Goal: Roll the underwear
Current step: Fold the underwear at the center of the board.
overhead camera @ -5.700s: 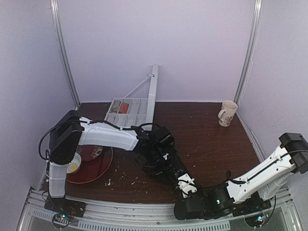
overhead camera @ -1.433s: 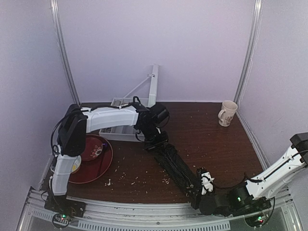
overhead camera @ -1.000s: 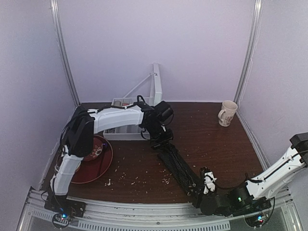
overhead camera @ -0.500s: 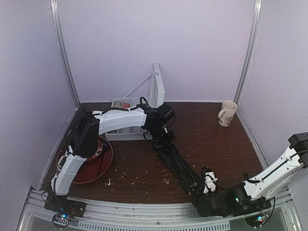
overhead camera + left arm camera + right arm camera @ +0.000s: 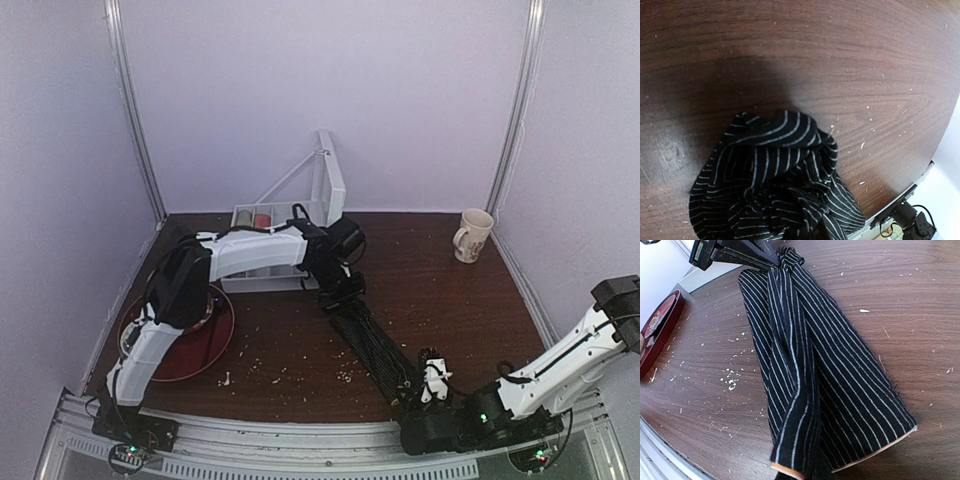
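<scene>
The underwear (image 5: 375,345) is stretched diagonally across centre frame, its upper-left end clamped in the closed left gripper (image 5: 343,294), its lower-right end in the closed right gripper (image 5: 415,393).

No writing, number or brand can be read in any view. The mug (image 5: 473,235) has faint marks on its side and the red bowl (image 5: 222,338) has a pale design in its middle, but both are too small to tell whether they include letters. The underwear (image 5: 810,365) shows only pale stripes and a light hem edge, with no readable tag.
</scene>
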{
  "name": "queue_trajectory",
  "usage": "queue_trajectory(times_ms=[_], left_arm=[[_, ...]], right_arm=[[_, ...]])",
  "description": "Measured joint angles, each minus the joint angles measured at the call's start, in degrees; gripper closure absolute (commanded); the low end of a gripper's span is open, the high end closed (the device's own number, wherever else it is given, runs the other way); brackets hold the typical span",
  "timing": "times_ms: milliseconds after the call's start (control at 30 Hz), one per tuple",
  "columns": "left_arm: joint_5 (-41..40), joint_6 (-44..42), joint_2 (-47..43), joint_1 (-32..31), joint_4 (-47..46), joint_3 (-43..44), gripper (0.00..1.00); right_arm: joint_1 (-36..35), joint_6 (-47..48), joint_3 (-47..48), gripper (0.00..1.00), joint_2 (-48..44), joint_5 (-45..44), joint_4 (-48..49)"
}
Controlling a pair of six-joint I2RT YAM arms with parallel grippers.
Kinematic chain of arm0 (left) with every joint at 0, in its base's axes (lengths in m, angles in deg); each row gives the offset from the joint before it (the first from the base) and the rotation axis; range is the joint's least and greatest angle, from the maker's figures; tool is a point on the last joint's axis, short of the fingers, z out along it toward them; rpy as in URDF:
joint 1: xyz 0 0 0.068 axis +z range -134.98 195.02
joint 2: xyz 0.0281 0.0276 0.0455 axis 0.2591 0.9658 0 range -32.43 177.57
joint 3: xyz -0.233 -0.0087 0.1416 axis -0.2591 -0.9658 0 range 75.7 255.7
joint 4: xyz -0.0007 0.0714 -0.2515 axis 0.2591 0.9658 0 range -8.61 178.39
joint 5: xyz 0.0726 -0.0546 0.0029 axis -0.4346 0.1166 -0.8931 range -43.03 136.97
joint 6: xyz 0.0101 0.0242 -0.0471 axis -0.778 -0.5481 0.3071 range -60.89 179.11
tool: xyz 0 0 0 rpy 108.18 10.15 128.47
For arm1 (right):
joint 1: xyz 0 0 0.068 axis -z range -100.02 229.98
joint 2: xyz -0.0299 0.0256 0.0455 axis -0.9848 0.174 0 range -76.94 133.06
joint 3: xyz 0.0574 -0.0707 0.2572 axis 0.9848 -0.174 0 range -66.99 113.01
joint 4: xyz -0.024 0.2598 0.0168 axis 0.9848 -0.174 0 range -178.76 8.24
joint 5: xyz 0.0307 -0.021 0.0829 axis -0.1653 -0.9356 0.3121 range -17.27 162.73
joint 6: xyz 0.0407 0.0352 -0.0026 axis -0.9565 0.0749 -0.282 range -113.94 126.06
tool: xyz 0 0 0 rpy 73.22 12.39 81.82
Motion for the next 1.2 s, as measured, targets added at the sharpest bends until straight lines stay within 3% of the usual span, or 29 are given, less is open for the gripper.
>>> queue_trajectory(times_ms=[100,200,433,633,1000,1100,1200], left_arm=[[0.2,0.0,0.2,0.0,-0.6,0.0,0.83],[0.3,-0.1,0.3,0.0,-1.4,0.0,0.72],[0.4,-0.3,0.2,0.0,-2.0,0.0,0.63],[0.5,-0.3,-1.0,0.2,-2.0,-0.2,0.57],[0.5,-0.7,-9.6,1.0,-3.2,-0.8,0.55],[0.6,-1.2,-12.8,1.0,-4.5,-2.6,0.56],[0.6,-2.2,-15.4,1.0,-5.2,-5.6,0.57]], right_arm=[[0.0,-0.5,0.3,0.99,0.1,0.0,-0.9],[0.0,-0.5,0.8,0.90,0.2,0.0,-1.8],[0.0,0.0,0.9,0.67,-0.9,-0.2,-3.7],[0.0,1.6,2.1,0.59,-6.3,-1.0,-7.8],[-0.1,3.7,7.3,0.54,-20.6,-3.2,-22.9],[-0.1,4.3,7.3,0.57,-23.5,-3.3,-26.6],[0.0,4.5,7.3,0.68,-26.0,-3.1,-30.1]])
